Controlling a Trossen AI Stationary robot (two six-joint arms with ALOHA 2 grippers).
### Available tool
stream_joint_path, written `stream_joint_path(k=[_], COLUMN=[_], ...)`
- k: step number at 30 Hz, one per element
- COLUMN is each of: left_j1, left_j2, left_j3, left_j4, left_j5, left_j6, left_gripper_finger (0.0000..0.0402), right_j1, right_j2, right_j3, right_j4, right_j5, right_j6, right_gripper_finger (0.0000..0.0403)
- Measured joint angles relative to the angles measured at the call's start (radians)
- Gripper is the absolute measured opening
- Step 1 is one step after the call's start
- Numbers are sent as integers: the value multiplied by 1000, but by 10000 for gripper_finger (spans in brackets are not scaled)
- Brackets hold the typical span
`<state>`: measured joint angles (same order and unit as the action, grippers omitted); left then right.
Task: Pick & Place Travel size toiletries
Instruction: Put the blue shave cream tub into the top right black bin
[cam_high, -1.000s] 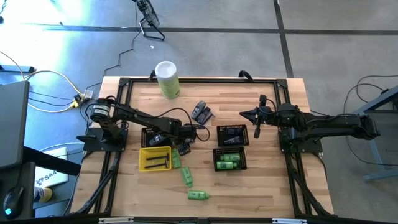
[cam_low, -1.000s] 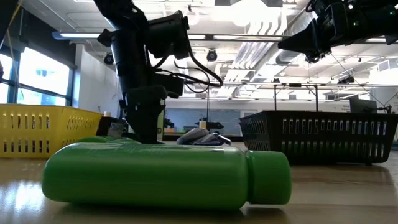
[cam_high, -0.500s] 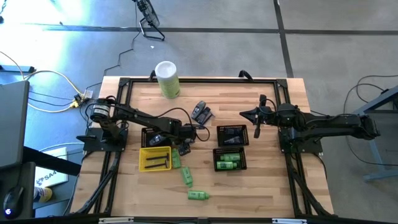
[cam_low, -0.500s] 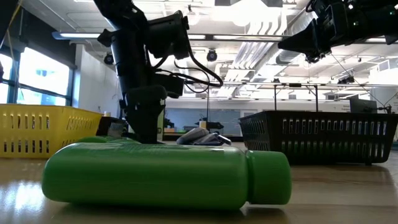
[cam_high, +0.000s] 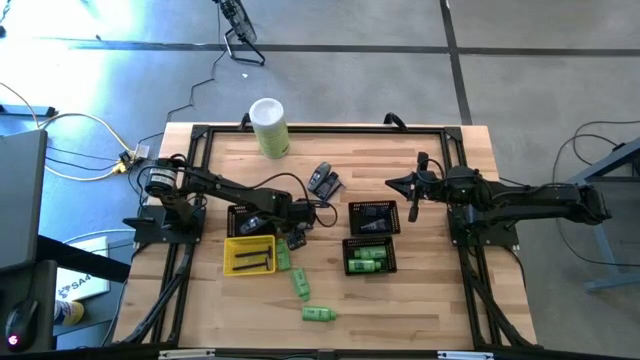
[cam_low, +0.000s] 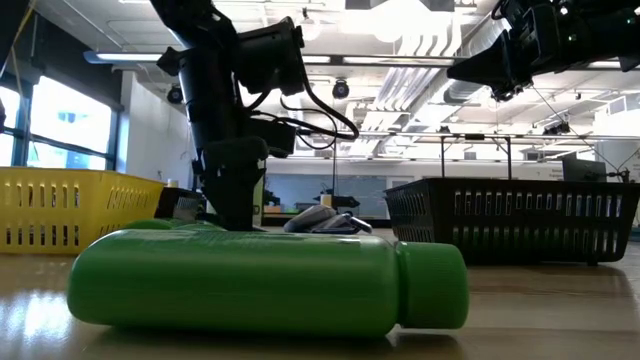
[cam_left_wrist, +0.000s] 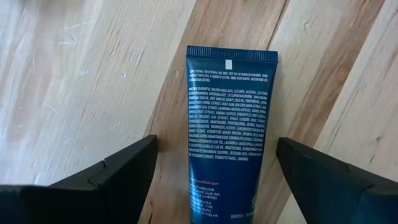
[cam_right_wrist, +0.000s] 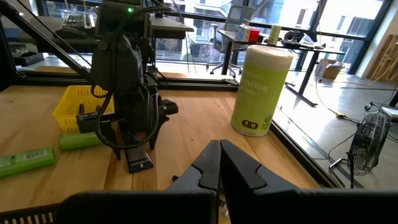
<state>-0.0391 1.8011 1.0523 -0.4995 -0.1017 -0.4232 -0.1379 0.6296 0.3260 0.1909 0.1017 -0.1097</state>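
Tube of dark blue plastic (cam_left_wrist: 229, 134), lying flat on the bench (cam_high: 400, 300), label side up, just beside the yellow tray (cam_high: 249, 254) on its right-hand corner. Left gripper (cam_high: 297, 240) poised straight above it, fingers (cam_left_wrist: 102, 180) spread wide to either side of the tube's body, touching neither wall. Judged light, soft-walled and squeezable, with a smooth printed skin likely to slip under a loose pinch. Flat crimped end seen farthest from the wrist camera; cap end hidden between the fingers. Best taken across the middle of the body, where the tube is fullest, rather than at the thin crimp; firm pressure risked bulging the contents toward the cap.

Green bottles (cam_high: 304, 284) scattered on the bench to the right of the yellow tray, one more (cam_low: 270, 282) close to the low camera. Right gripper (cam_high: 399, 184) parked well clear of the yellow tray, beyond the black baskets (cam_high: 372, 217), fingers (cam_right_wrist: 239, 167) pressed together on nothing.
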Motion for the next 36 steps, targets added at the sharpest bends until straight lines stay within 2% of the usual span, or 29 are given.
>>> stream_joint_path(k=[4, 14, 36], left_j1=[0, 0, 0], left_j2=[0, 0, 0], left_j3=[0, 0, 1], left_j4=[1, 6, 7], left_j5=[2, 6, 9], left_j6=[0, -1, -2], left_gripper_finger=[322, 261, 180], right_j1=[0, 0, 0], right_j2=[0, 0, 0], right_j3=[0, 0, 0], right_j4=[0, 0, 0], right_j5=[0, 0, 0], right_j6=[0, 0, 0], right_gripper_finger=[2, 3, 3])
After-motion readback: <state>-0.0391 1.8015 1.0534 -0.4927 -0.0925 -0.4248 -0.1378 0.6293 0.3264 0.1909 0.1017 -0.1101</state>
